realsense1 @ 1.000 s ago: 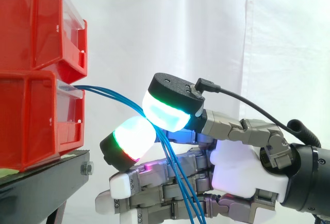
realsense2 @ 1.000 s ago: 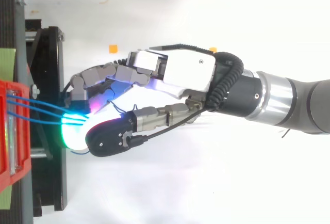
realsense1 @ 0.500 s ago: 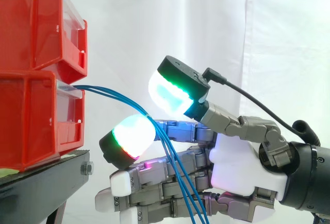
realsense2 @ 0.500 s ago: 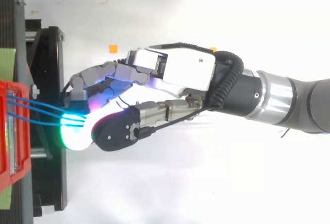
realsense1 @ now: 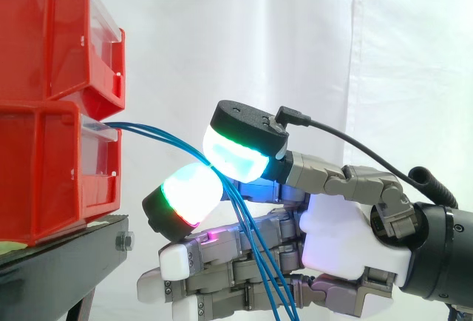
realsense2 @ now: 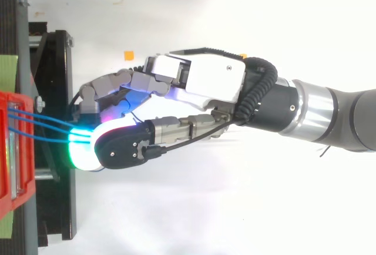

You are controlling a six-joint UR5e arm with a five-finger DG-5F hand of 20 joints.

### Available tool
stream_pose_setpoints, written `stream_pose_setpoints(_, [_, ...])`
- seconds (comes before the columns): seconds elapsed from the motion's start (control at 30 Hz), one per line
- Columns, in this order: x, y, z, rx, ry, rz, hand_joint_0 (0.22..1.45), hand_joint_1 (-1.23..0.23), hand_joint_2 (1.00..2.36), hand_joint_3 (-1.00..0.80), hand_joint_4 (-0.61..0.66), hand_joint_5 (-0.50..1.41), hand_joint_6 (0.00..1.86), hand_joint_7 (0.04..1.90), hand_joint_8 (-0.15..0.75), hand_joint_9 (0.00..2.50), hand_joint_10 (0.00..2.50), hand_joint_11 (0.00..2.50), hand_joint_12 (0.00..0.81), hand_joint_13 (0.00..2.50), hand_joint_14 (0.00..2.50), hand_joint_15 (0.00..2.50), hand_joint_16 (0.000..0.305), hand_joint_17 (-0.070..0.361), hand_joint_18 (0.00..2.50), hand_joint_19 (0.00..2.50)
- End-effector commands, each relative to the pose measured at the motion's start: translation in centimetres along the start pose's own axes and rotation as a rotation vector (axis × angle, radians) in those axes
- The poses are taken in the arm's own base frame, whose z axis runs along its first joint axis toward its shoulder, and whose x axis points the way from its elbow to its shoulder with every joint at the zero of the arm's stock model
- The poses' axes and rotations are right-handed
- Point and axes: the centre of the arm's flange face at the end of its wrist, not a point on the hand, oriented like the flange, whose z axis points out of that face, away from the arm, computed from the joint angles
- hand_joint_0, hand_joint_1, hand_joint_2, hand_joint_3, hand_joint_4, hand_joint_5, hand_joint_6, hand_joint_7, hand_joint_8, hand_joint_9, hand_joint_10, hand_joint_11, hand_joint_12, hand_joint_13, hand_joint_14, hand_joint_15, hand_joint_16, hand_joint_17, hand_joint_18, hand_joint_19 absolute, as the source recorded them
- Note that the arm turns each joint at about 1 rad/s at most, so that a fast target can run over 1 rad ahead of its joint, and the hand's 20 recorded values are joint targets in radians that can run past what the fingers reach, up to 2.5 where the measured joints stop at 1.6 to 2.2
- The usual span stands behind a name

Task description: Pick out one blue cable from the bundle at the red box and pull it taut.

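Several thin blue cables point(realsense1: 155, 130) leave the lower red bin point(realsense1: 44, 166) and run right to my hand point(realsense1: 347, 240), then droop past its lower fingers. The thumb's glowing pad point(realsense1: 236, 157) presses on a finger's glowing pad point(realsense1: 188, 194), and the cables pass between the two. How many are pinched I cannot tell. In the top view the hand point(realsense2: 205, 81) reaches in from the right, its pads close to the stand's edge, and the cables point(realsense2: 41, 128) span the short gap from the bin point(realsense2: 14, 173). The span sags slightly.
A second red bin point(realsense1: 52, 32) is stacked on the lower one. Both rest on a black stand point(realsense1: 66, 262), just left of the fingertips. A white curtain hangs behind. A small orange mark point(realsense2: 128, 54) lies on the white floor.
Half a second ago the thumb had lifted off the finger pad. It has come back down and pinches the cables again. The arm and bins have not moved.
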Motion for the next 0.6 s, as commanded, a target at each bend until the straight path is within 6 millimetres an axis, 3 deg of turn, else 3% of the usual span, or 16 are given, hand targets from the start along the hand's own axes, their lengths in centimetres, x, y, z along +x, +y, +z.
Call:
stream_pose_setpoints(0.0, [-0.05, 0.00, 0.01, 0.000, -0.001, 0.000, 0.59, -0.52, 1.03, -0.10, 0.15, -0.15, 0.71, 1.21, 0.297, 0.84, 0.02, 0.49, 0.332, 0.59, 0.01, 0.25, 0.049, 0.110, 0.39, 0.48])
stream_pose_setpoints(0.57, [-0.21, 0.01, -0.04, 0.027, 0.055, 0.048, 0.59, -0.61, 1.03, -0.09, 0.17, -0.18, 0.76, 1.12, 0.289, 0.80, 0.02, 0.52, 0.327, 0.59, 0.01, 0.26, 0.049, 0.111, 0.41, 0.46])
